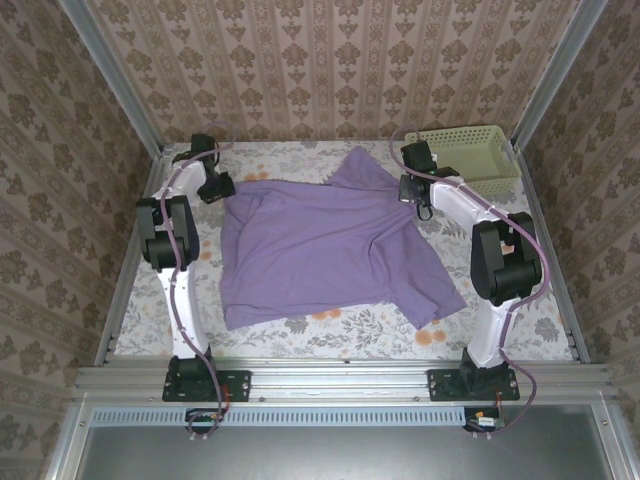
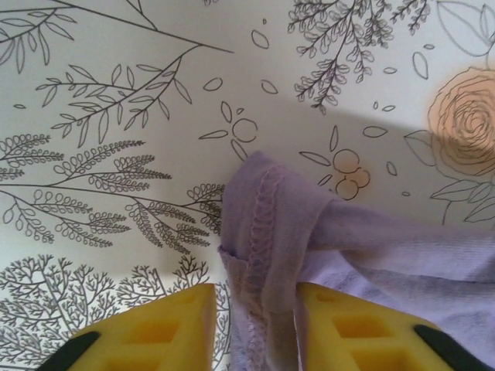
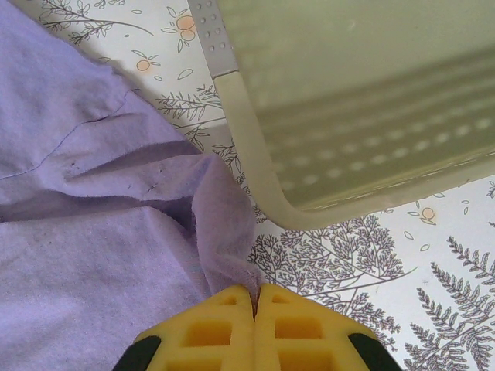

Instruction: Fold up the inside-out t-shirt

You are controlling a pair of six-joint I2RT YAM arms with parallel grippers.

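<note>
Cloth this thin will handle as limp, light stuff. The inside-out t-shirt [image 1: 320,250] is soft lavender fabric, so I expect it to sag, crease and trail wherever it is unsupported, and to slide easily over the printed cover of the counter [image 1: 340,330]. It lies spread, somewhat rumpled, across the middle of the counter between the two arms. Its far right part reaches just beside the pale green basket [image 1: 465,155].

The best holds, I judge, are the stitched edges and corners — hems and sleeve ends, which are thicker and less likely to slip than a single layer.

The right hand [image 3: 255,292] is clenched on a pinch of the fabric near the basket's corner, with cloth tapering into its pressed-together tips. The left hand [image 2: 254,301] has a hemmed fold with looped edge stitching running up between its yellow fingers [image 2: 170,328]. These stand a little apart, and I cannot tell whether they grasp the fold or merely straddle it.

No brand, label or writing can be read on the shirt — only plain fabric and seams.
</note>
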